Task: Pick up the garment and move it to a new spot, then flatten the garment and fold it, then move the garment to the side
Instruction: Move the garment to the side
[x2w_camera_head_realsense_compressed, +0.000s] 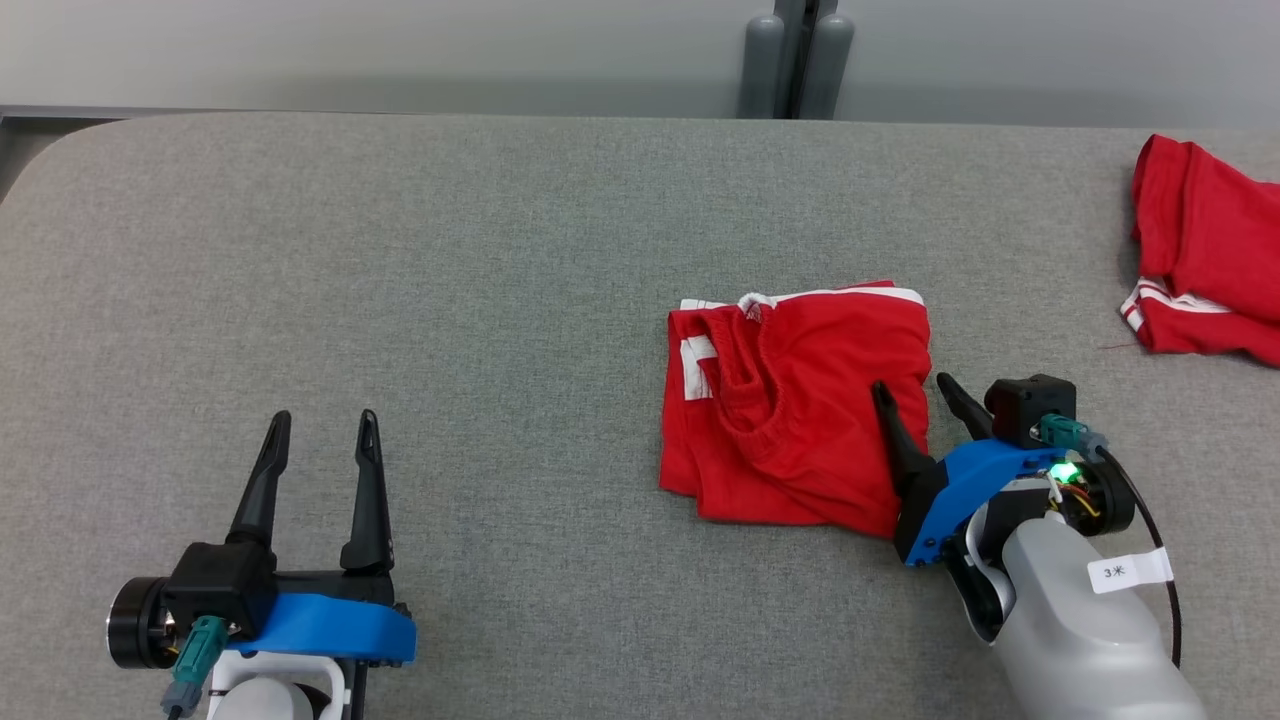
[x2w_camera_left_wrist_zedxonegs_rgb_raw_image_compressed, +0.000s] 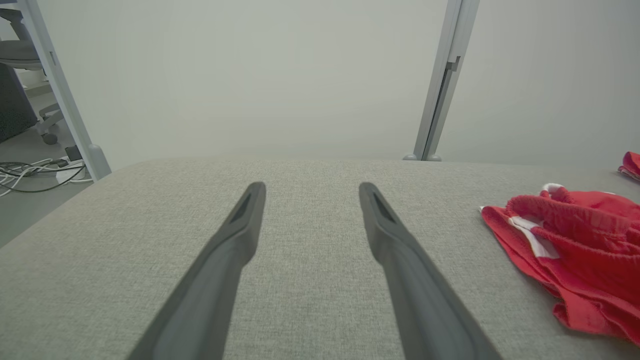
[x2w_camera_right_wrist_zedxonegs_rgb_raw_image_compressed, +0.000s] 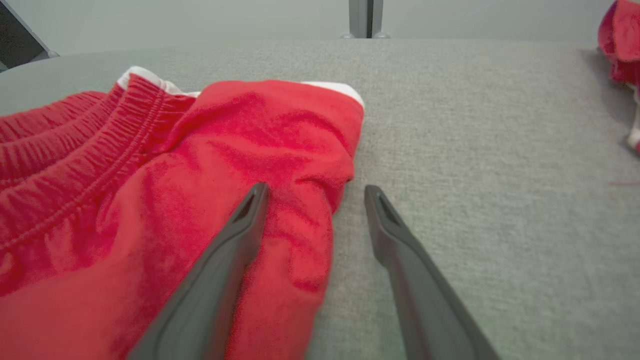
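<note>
Right gripper (x2w_camera_head_realsense_compressed: 912, 384) spread wide at the red shorts' (x2w_camera_head_realsense_compressed: 790, 400) right edge.
Head view: shorts loosely folded right of centre; left gripper (x2w_camera_head_realsense_compressed: 325, 414) parted, empty. Left wrist view: shorts well aside. Right wrist view: fingers straddle the hem, which fits a pickup or a release.

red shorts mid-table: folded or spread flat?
Folded over loosely, not spread: red fabric shorts with white trim lie doubled, elastic waistband on top, layered edges showing.
</note>
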